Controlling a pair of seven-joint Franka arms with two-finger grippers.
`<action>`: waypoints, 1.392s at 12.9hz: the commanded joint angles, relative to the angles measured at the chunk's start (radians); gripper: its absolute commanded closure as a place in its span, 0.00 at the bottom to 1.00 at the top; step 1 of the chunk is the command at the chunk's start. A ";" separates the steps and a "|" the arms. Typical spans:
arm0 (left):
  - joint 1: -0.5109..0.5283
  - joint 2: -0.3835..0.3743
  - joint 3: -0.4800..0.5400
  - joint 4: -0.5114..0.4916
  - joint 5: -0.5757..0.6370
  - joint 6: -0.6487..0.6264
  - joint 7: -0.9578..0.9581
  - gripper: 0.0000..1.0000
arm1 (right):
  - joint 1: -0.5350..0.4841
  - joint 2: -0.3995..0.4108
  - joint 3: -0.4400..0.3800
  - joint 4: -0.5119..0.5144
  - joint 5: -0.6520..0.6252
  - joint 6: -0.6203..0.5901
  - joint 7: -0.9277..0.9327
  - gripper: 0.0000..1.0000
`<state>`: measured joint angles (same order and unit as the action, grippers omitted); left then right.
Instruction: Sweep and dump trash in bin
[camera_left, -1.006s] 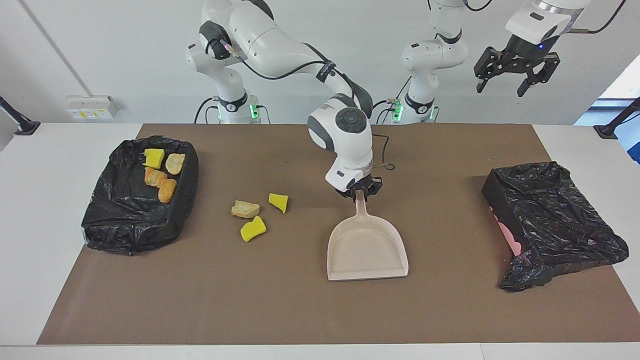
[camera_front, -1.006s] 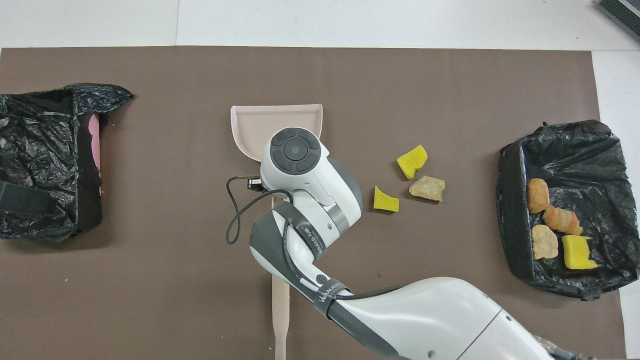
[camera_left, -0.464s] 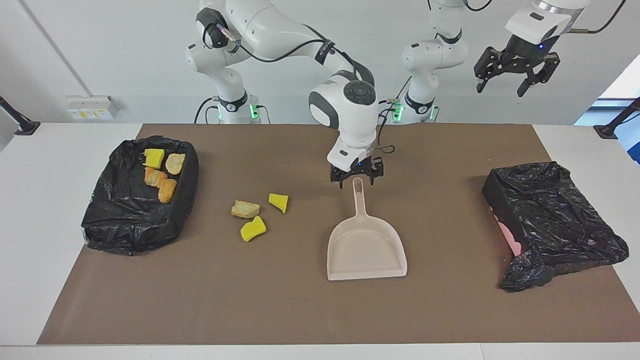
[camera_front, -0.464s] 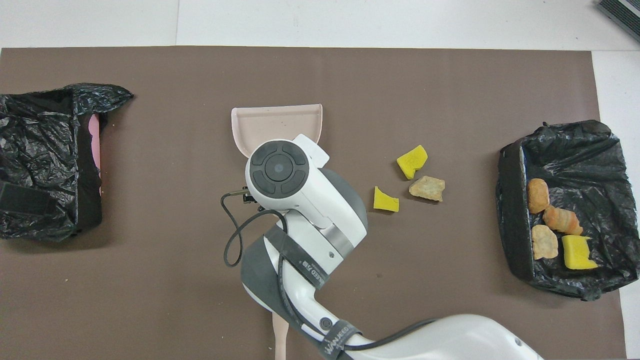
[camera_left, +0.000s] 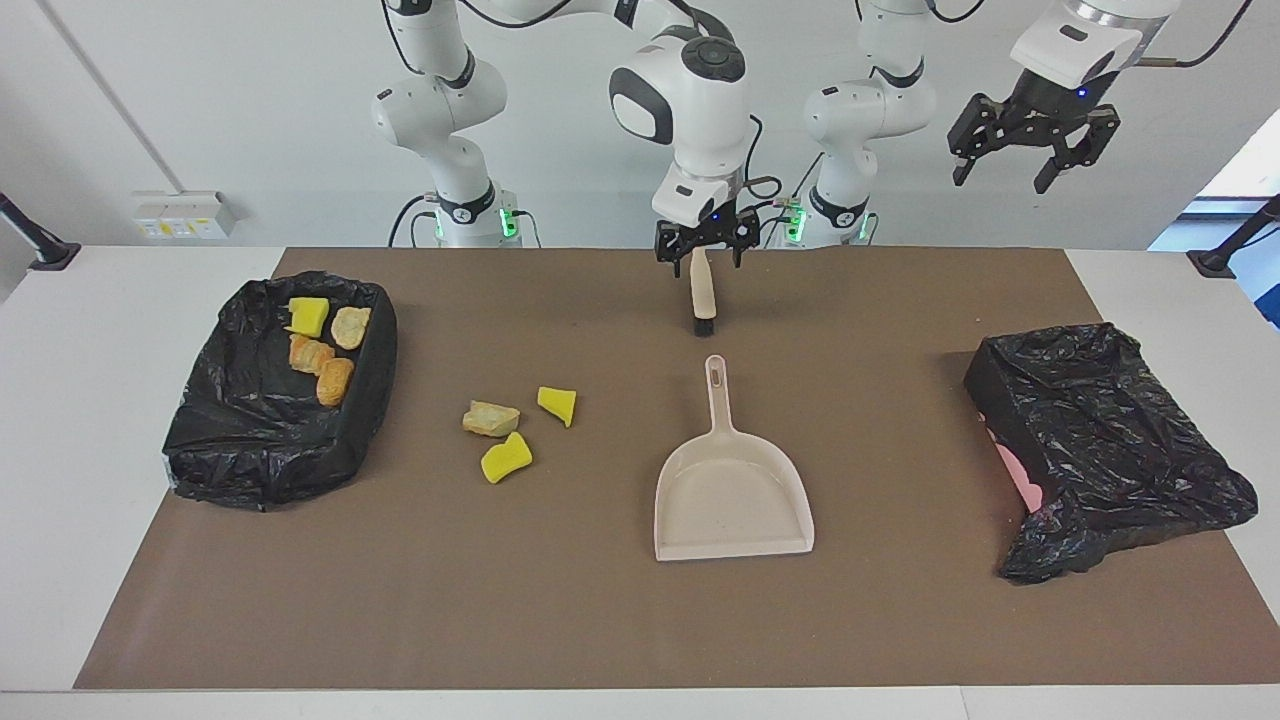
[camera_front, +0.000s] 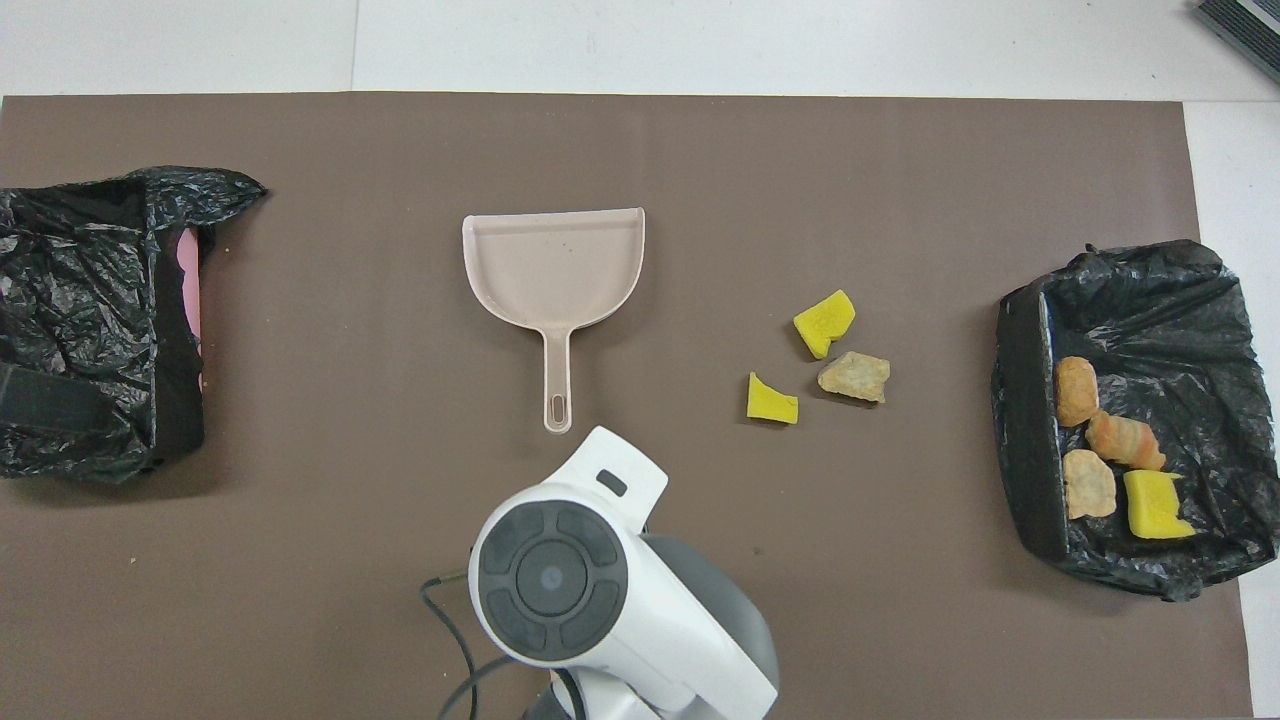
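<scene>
We see a brown mat (camera_left: 560, 600) covering most of the white table (camera_left: 90, 420), with two black-lined bins on it. The bin (camera_left: 240, 450) at the right arm's end holds four pieces of trash: a yellow sponge chunk (camera_left: 308, 316) and three tan-orange lumps (camera_left: 322, 362). The second bin (camera_left: 1100, 440), at the left arm's end, lies tipped on its side, a strip of pink showing under its bag.

Between the bins, the pale dustpan (camera_left: 733, 495) lies flat on the mat, handle pointing toward the robots, with nothing gripping it. Nearer the robots than that handle, a small brush (camera_left: 703, 295) with a pale handle and dark bristles sits on the mat.

The right gripper (camera_left: 703, 245) hangs over the brush's handle end, fingers spread and holding nothing; it is well above the brush, not touching it. In the overhead view, only the arm's white wrist (camera_front: 560, 575) shows, covering the brush. The left gripper (camera_left: 1030, 150) waits high over its own end of the table, fingers spread wide and empty.

Three more pieces of trash lie loose on the mat between the dustpan and the filled bin: two yellow sponge pieces (camera_left: 506, 459) (camera_left: 557, 404) and one tan lump (camera_left: 490, 418), close together.
</scene>
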<state>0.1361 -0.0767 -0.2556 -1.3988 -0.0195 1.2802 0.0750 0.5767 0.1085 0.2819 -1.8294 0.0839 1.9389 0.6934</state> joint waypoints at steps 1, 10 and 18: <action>0.000 -0.008 0.002 0.012 0.015 -0.024 0.015 0.00 | 0.023 -0.130 0.003 -0.207 0.106 0.049 0.014 0.00; -0.251 -0.046 0.185 -0.230 0.012 0.253 0.006 0.00 | 0.215 -0.161 0.003 -0.476 0.177 0.330 0.132 0.00; -0.397 0.078 0.152 -0.437 0.010 0.621 -0.220 0.00 | 0.296 -0.098 0.002 -0.505 0.177 0.454 0.169 0.00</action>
<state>-0.2191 -0.0180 -0.0961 -1.7819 -0.0196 1.8188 -0.0744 0.8718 0.0125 0.2846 -2.3271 0.2375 2.3705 0.8509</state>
